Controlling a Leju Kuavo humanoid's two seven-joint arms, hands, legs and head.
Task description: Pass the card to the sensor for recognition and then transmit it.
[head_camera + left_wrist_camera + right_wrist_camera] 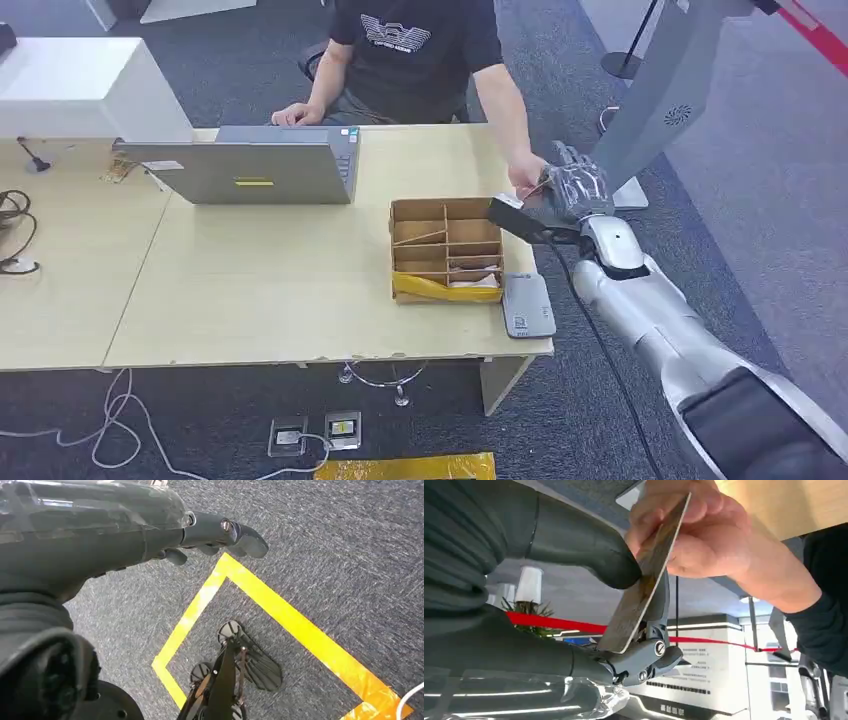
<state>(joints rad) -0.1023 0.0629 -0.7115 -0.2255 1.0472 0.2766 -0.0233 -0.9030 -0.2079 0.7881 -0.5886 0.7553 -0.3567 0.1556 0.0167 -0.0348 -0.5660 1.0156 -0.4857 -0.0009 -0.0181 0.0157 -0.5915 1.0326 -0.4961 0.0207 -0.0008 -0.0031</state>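
My right hand (578, 190) is raised beyond the table's right edge, level with the cardboard box. It pinches a thin card (644, 595) between the thumb (579, 545) and the fingers behind it. A person's hand (704, 535) grips the same card at its far end; in the head view this hand (525, 178) reaches over from across the table. The grey card sensor (527, 305) lies flat at the table's front right corner, below and nearer than my right hand. My left hand (150, 525) hangs over the carpet, holding nothing, fingers apart.
A cardboard box (445, 250) with compartments and a yellow front strip sits beside the sensor. A grey laptop (250, 165) stands at the back middle of the table. The person sits behind the table. Cables lie at the table's left and on the floor.
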